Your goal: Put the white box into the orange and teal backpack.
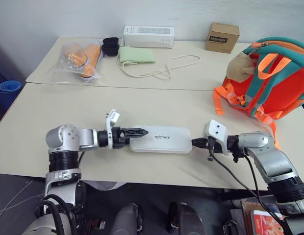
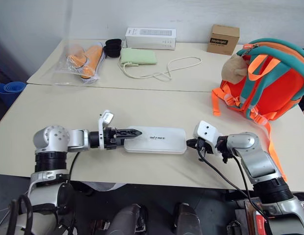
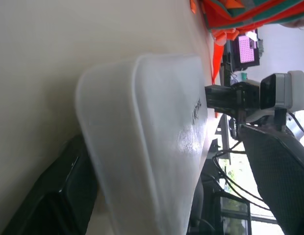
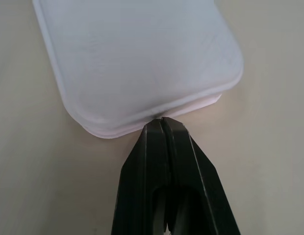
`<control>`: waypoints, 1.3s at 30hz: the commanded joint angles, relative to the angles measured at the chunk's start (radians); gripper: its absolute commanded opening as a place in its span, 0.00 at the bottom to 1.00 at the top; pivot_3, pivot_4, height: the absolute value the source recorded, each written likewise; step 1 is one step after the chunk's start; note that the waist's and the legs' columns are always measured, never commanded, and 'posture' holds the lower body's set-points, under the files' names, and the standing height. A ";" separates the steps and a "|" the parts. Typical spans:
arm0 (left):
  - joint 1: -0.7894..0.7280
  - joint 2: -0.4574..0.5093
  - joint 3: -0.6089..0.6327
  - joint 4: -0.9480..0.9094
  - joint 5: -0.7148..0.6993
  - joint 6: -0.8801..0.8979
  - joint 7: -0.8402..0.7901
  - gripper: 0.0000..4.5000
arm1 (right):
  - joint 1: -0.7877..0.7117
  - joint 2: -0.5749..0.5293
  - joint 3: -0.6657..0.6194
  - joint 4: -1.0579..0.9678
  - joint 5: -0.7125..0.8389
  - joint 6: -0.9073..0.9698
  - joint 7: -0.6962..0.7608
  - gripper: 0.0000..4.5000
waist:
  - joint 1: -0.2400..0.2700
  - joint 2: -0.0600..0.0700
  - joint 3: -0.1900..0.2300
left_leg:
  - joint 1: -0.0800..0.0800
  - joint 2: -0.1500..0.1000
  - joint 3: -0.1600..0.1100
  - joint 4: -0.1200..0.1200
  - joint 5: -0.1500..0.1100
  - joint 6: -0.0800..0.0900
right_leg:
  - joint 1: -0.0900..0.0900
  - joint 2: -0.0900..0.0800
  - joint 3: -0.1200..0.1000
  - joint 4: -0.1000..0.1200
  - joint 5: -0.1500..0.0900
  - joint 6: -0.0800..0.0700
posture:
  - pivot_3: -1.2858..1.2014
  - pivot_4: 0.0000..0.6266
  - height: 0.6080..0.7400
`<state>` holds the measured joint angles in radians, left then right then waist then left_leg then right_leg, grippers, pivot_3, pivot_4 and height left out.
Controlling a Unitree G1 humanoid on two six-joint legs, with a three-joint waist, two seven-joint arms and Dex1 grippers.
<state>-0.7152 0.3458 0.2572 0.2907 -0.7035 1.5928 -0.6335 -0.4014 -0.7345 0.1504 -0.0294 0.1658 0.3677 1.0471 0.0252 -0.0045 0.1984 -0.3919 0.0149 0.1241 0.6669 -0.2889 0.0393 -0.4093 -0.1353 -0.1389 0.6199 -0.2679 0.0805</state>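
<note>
The white box lies flat on the table near its front edge, lettering up. My left gripper is at the box's left end and stands open. In the left wrist view one finger is on one side of that end and the other finger on the opposite side. My right gripper is shut, and its joined tips touch the seam at the box's right end. The orange and teal backpack stands at the back right with a tan plush toy on it, well away from both grippers.
Along the back of the table are a long white carton, a brown cardboard box, a pale green pouch with a white cord, black cups and a plastic bag of orange items.
</note>
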 commanded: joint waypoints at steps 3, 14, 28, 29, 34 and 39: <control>-0.026 0.005 -0.045 0.040 -0.065 0.022 0.005 0.99 | -0.011 0.008 -0.007 -0.006 0.001 -0.028 0.000 0.00 | -0.004 0.000 0.000 | 0.000 0.001 0.000 -0.001 0.000 0.000 | -0.001 0.001 0.000 0.000 0.000 0.000 | 0.52 0.24 1.00; -0.042 0.076 -0.063 0.063 -0.148 0.022 -0.004 0.41 | 0.022 0.007 -0.010 -0.009 -0.009 -0.048 -0.016 0.00 | -0.008 -0.001 0.001 | 0.000 0.001 0.002 -0.001 0.000 -0.001 | -0.002 0.001 0.001 0.000 0.000 0.000 | 0.52 0.24 1.00; -0.029 0.080 0.095 -0.040 -0.429 0.022 0.117 0.29 | 0.129 -0.037 -0.320 -0.171 0.210 0.207 -0.107 0.20 | -0.012 -0.002 0.001 | -0.002 0.002 0.001 -0.001 -0.001 -0.002 | -0.003 -0.002 0.002 -0.001 0.000 0.000 | 0.52 0.24 1.00; -0.033 0.078 0.133 -0.055 -0.463 0.022 0.140 0.29 | 0.144 -0.054 -0.388 -0.178 0.243 0.245 -0.115 0.26 | -0.011 -0.002 0.001 | -0.003 0.002 0.001 -0.001 -0.001 -0.002 | -0.003 -0.003 0.002 -0.001 0.000 0.000 | 0.52 0.24 1.00; -0.045 0.071 0.292 -0.154 -0.571 0.022 0.261 0.29 | 0.132 -0.147 -0.647 -0.107 0.343 0.379 -0.161 0.65 | -0.005 -0.002 0.001 | -0.002 0.002 0.001 -0.001 -0.001 -0.001 | -0.003 -0.003 0.001 -0.005 0.000 0.000 | 0.52 0.24 1.00; -0.073 0.079 0.352 -0.216 -0.681 0.004 0.360 0.29 | -0.039 -0.179 -0.674 0.117 0.336 0.379 -0.237 0.99 | -0.011 -0.003 0.002 | -0.001 0.003 0.003 -0.002 -0.001 -0.001 | -0.003 -0.002 0.003 -0.006 0.000 0.000 | 0.52 0.24 1.00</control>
<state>-0.7525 0.4151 0.5735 0.1220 -1.3058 1.6152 -0.2926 -0.4005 -0.8977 -0.5071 0.0322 0.4956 0.7608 0.8363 0.0141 -0.0076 0.2002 -0.3928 0.0175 0.1268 0.6645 -0.2899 0.0379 -0.4124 -0.1371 -0.1361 0.6144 -0.2679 0.0803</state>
